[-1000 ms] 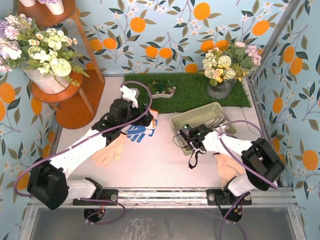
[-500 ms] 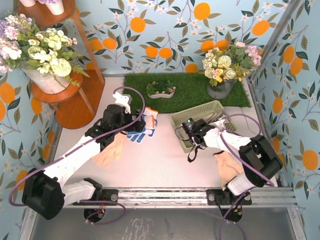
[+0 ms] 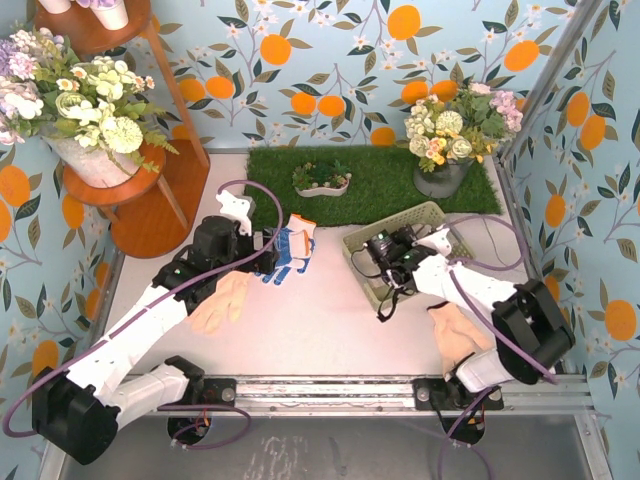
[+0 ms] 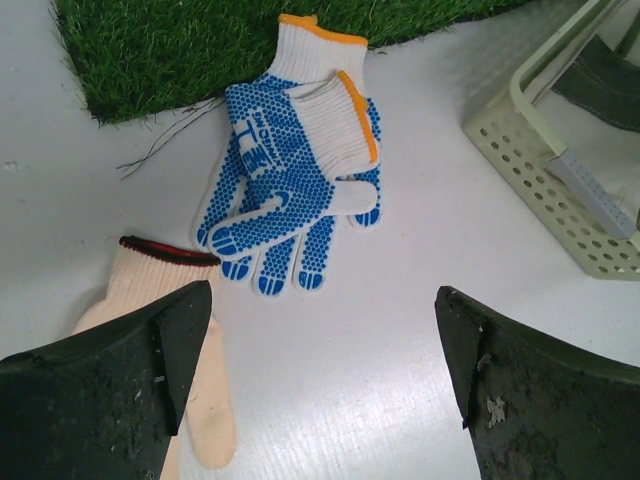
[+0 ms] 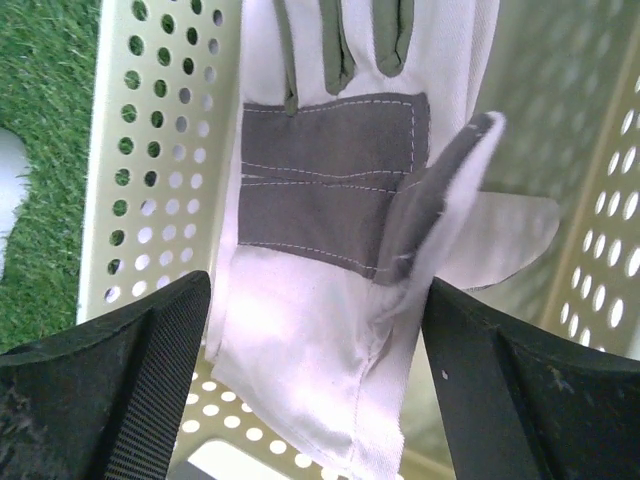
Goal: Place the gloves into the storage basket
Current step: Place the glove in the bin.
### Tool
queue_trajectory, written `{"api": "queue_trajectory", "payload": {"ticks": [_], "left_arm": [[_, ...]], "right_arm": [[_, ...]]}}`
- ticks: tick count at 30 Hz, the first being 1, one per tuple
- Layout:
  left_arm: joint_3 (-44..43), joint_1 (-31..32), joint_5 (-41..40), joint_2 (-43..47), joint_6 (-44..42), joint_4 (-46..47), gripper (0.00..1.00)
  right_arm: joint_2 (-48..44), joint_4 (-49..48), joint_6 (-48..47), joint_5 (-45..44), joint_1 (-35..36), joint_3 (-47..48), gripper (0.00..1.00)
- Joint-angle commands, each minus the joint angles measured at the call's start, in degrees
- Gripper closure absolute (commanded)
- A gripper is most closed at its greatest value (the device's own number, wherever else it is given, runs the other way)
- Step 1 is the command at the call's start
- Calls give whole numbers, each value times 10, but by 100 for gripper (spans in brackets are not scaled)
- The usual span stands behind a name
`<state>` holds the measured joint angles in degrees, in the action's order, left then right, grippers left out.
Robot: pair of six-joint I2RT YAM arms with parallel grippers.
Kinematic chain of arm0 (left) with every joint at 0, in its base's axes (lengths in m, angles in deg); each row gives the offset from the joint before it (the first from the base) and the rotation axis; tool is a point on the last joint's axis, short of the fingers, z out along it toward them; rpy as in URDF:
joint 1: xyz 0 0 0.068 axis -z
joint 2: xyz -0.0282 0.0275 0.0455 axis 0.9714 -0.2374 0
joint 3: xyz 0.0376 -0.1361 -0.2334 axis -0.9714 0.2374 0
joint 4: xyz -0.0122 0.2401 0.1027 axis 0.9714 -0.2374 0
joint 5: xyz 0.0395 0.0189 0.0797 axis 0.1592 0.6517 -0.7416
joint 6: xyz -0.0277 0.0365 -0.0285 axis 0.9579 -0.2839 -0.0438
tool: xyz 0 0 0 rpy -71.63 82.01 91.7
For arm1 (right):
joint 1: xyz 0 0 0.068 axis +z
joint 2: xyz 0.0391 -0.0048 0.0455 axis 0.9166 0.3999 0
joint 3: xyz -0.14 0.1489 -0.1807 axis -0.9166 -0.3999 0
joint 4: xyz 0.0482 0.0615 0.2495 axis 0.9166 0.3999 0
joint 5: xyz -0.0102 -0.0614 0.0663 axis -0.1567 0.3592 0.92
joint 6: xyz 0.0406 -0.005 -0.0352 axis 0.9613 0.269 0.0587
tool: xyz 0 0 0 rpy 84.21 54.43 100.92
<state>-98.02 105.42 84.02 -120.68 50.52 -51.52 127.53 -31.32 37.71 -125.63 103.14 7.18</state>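
Five gloves counted. One grey-and-cream work glove (image 5: pixel 330 180) lies inside pale green storage basket (image 3: pixel 400 218), grey patch up. Two blue-dotted gloves (image 4: pixel 285 190) with orange cuffs lie overlapped on bench (image 3: pixel 310 320), cuffs at grass mat (image 4: pixel 200 40) edge. Two peach-tan gloves on bench: first peach glove (image 4: pixel 140 280) just beside blue pair, second peach glove (image 3: pixel 455 335) near right arm base. Left hand (image 4: pixel 320 340) released, fingers wide, empty, above blue pair. Right hand (image 5: pixel 315 330) released, spread over basket above work glove.
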Motion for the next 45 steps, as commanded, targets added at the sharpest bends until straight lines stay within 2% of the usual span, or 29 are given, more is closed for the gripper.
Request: {"api": "queue_trajectory", "payload": {"ticks": [1, 10, 12, 15, 19, 24, 25, 28, 32, 36, 39, 45], "left_arm": [[-13, -3, -7, 7, -13, 3, 3], [-14, -4, -16, 7, -28, -4, 3], [-14, -5, -15, 9, -28, -2, 3], [-13, -6, -14, 8, -29, -2, 3], [-14, -7, -13, 4, -29, -1, 3], [-12, -7, -14, 6, -26, 0, 3], [-11, -7, -14, 6, -26, 0, 3], [-11, -8, -16, 4, -25, -1, 3], [-11, -8, -17, 2, -24, -1, 3], [-12, -8, -16, -6, -25, -1, 3], [-13, -8, -18, -13, -25, -4, 3], [-14, -9, -19, -19, -27, -1, 3]], "right_arm": [[-42, 42, -35, -30, 0, 33, 18], [-143, 152, -82, -33, 8, 45, 16], [-171, 160, -121, -31, 7, 44, 17], [-200, 125, -236, 5, -4, 42, 20], [-206, 75, -362, 115, -61, 45, 31], [-168, 47, -491, 257, -175, 64, 46], [-149, 45, -511, 297, -200, 71, 51], [-112, 68, -550, 329, -221, 94, 65], [-92, 78, -565, 338, -222, 84, 81], [-67, 70, -559, 354, -221, 64, 91], [-47, 50, -547, 374, -213, 50, 95], [2, 12, -520, 384, -183, 31, 96]]}}
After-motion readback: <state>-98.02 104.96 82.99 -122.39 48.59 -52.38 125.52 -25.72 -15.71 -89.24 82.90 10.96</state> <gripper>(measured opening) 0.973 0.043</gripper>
